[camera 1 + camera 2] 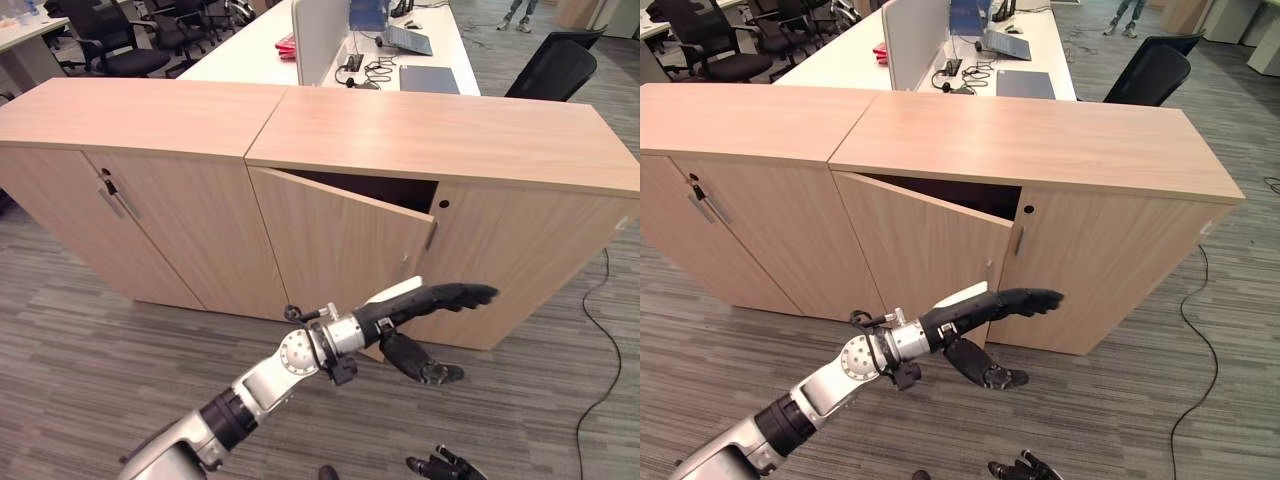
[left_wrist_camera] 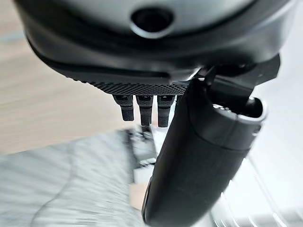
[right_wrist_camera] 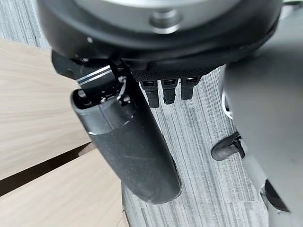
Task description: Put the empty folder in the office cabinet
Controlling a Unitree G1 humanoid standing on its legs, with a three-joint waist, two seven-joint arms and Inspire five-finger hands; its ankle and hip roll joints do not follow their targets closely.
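The right-hand office cabinet [image 1: 430, 130] is light wood, and its left door [image 1: 330, 240] stands ajar, showing a dark gap [image 1: 380, 190] behind it. My left hand [image 1: 440, 297] reaches in from the lower left with straight fingers, level with the lower part of the door's free edge, thumb hanging down and holding nothing. In the right eye view this left hand [image 1: 1015, 302] lies just in front of the door edge. My right hand [image 1: 445, 466] hangs low at the bottom of the view with relaxed fingers, over the carpet.
A second cabinet [image 1: 130, 115] with closed doors adjoins on the left. Behind both runs a white desk [image 1: 250, 45] with a laptop [image 1: 428, 78] and a divider. Black office chairs [image 1: 555, 65] stand around it. A person's legs [image 1: 520, 12] show far back.
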